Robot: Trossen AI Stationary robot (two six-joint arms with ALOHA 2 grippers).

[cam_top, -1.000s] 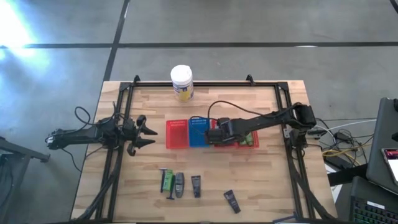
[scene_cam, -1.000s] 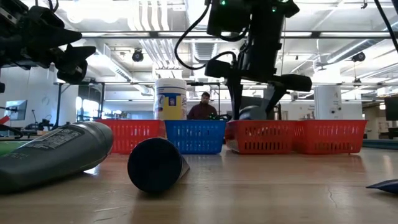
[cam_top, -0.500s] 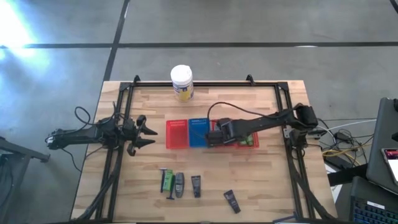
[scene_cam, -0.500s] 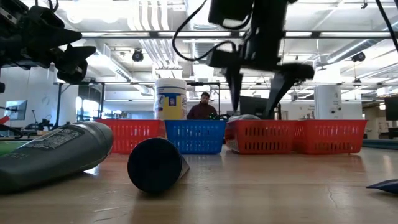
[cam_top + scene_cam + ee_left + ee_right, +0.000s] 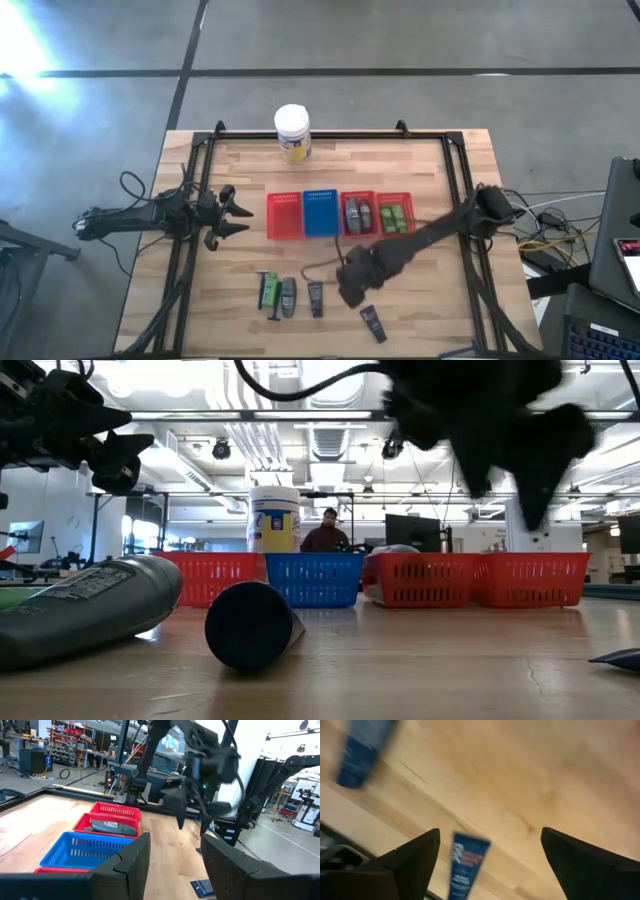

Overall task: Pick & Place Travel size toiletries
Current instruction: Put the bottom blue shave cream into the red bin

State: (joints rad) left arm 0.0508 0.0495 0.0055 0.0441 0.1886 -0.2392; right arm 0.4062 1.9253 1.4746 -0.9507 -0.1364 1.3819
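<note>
Several small tubes lie flat on the wood near the table's near edge: a green one (image 5: 268, 290), a grey one (image 5: 288, 297), a black one (image 5: 315, 298) and a dark one (image 5: 373, 322). Grey tubes (image 5: 360, 214) and green ones (image 5: 396, 218) lie in the two right-hand red baskets. My right gripper (image 5: 348, 293) hovers open above the near row, touching nothing; its wrist view shows a blue-labelled tube (image 5: 466, 862) below and between the spread fingers. My left gripper (image 5: 238, 214) waits open at the table's left side.
A row of mesh baskets crosses the table's middle: a red one (image 5: 285, 215), a blue one (image 5: 320, 214) and two more red ones (image 5: 377, 198). A large white jar (image 5: 292, 132) stands at the far edge. A person (image 5: 328, 532) sits in the room behind.
My right gripper has risen from above the third basket and swung fast toward the table's near edge, and now stands over the near row of tubes. The grey tubes in that basket have come into sight. The left arm has kept still.
</note>
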